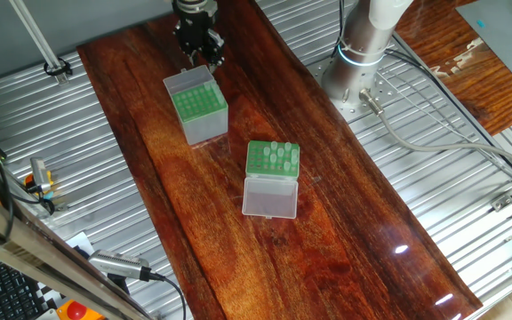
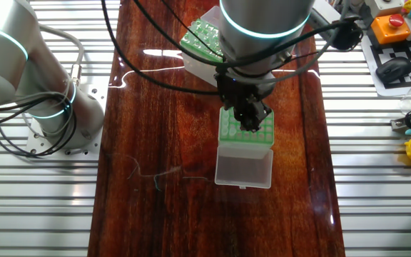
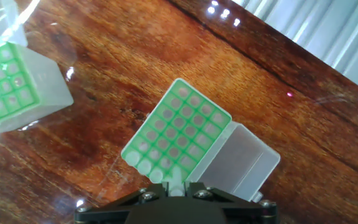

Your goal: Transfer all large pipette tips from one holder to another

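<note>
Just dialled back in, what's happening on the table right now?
The arm's hand hangs over the grey-sided box, whose lid lies open. Large pipette tips stand in the whitish box nearby. The hand view shows a few more along the first box's edge nearest the hand. Whether the hand holds a tip is unclear.

wooden tabletop [image 1: 345,231], computer mouse [image 2: 395,69], keyboard [image 1: 3,286]

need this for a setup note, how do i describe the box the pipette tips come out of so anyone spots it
On the long dark wooden tabletop stand two green-topped boxes. The source holder is the whitish one whose clear lid hangs open from its rim, with pipette tips standing in its rack. The other box is greyer.
</note>
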Controlling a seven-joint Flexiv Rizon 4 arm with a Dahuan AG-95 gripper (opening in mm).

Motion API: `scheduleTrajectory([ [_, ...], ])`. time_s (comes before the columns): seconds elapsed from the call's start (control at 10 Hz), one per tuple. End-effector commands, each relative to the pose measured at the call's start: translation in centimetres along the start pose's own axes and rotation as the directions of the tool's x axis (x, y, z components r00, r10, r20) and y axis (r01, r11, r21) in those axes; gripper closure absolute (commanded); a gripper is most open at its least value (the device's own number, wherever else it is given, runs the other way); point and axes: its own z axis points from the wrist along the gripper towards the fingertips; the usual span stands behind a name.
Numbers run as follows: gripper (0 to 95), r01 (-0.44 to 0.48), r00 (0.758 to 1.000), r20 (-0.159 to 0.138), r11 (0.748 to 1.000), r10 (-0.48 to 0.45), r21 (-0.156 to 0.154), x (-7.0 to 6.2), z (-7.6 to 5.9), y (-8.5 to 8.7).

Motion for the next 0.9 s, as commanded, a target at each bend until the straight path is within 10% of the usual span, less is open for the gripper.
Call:
scheduleTrajectory([
  [0.1, 76.0, -0.046, 0.999, 0.012, 0.999, 0.047, -0.017, -1.5, -0.5, 1.8],
  [0.6, 76.0, -0.179, 0.984, -0.012, 0.984, 0.179, 0.0, -4.3, -2.1, 8.3],
  [0.7, 95.0, -0.135, 0.991, -0.02, 0.991, 0.135, 0.005, -4.3, -2.1, 8.3],
  [0.8, 95.0, -0.094, 0.995, -0.019, 0.996, 0.094, -0.001, -4.3, -2.1, 8.3],
  [0.9, 76.0, -0.069, 0.998, -0.008, 0.997, 0.069, -0.021, -4.3, -2.1, 8.3],
])
